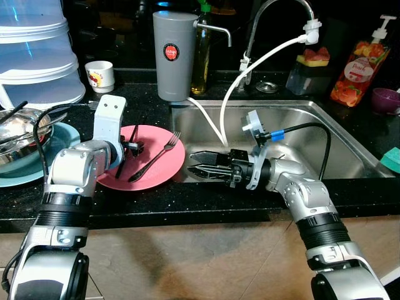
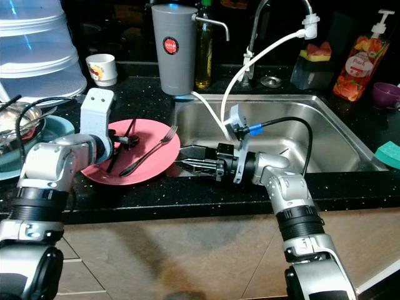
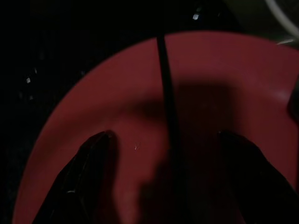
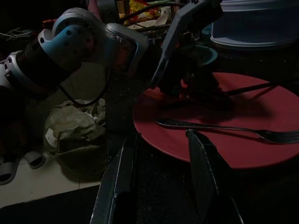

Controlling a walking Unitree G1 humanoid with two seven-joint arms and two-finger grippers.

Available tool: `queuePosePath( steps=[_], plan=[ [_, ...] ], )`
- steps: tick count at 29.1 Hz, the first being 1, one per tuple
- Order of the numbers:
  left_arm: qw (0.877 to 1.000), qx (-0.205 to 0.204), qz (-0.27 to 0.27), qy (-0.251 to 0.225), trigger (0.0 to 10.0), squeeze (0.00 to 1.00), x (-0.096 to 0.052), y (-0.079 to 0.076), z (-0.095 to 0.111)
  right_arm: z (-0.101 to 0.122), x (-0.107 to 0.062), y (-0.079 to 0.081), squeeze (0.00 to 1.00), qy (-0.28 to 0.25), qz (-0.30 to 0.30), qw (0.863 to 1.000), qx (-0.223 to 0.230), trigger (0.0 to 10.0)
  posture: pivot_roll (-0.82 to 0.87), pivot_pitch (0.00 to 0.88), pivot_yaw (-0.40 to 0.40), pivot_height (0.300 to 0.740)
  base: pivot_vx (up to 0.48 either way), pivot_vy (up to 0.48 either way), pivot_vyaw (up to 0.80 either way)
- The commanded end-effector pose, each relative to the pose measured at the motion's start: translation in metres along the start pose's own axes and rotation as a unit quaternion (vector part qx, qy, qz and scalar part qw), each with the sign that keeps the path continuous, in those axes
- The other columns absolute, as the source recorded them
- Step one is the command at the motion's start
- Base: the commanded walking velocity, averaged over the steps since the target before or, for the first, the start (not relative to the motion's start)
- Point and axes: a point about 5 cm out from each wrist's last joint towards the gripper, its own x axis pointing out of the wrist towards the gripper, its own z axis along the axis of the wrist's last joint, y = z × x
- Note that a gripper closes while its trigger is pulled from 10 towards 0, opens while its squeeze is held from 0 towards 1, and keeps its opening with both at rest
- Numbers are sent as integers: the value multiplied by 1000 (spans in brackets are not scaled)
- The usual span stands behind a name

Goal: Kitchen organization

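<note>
A pink plate (image 1: 164, 173) lies on the black counter just left of the sink. A silver fork (image 1: 156, 156) rests across it, tines toward the sink. My left gripper (image 1: 129, 152) points down onto the plate's left part. In the left wrist view its fingers (image 3: 96, 154) stand open, with a thin black utensil handle (image 3: 163, 84) lying between them, not clamped. My right gripper (image 1: 192, 164) reaches over the sink's left rim toward the plate, open and holding nothing. The right wrist view shows the fork (image 4: 224, 128) just beyond its fingertips (image 4: 198, 144).
The steel sink (image 1: 325, 119) has a faucet (image 1: 275, 12) and a white hose (image 1: 240, 81) trailing into it. A grey pitcher (image 1: 175, 56), oil bottle (image 1: 201, 56) and mug (image 1: 101, 76) stand behind. A teal plate (image 1: 59, 153) holding a metal bowl sits at the left.
</note>
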Motion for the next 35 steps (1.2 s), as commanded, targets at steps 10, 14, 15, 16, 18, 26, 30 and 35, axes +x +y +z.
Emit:
queuePosePath(
  steps=[10,14,15,16,18,26,30,35],
  plan=[
    [999,-7,-2,44,0,0,0,6,-7,-1,0,2,0,-3,6,1000,8,10000,153,73,-23,740,0,0,0],
    [999,-7,-6,41,0,0,-1,6,-6,-1,0,2,0,-3,6,1000,8,10000,153,73,-23,740,0,0,0],
    [999,-7,-7,40,0,0,-1,5,-6,-1,0,2,0,-3,6,1000,9,10000,152,70,-23,740,0,0,0],
    [999,-7,-8,39,0,0,-1,5,-5,-1,0,2,0,-2,5,1000,9,10000,152,68,-24,740,0,0,0],
    [999,-6,-9,37,0,0,-1,5,-4,-1,0,2,0,-2,6,1000,11,10000,152,68,-24,740,0,0,0],
    [999,-4,-16,34,0,0,-1,5,-4,-2,0,2,0,-4,9,1000,16,10000,150,61,-25,740,0,0,0],
    [999,-4,-16,27,0,0,-2,6,-3,0,1,3,0,-15,12,1000,15,10000,151,55,-25,740,0,0,0],
    [999,-4,-16,27,0,0,-2,6,-3,0,1,3,0,-15,12,1000,15,10000,151,55,-25,740,0,0,0]
  ],
)
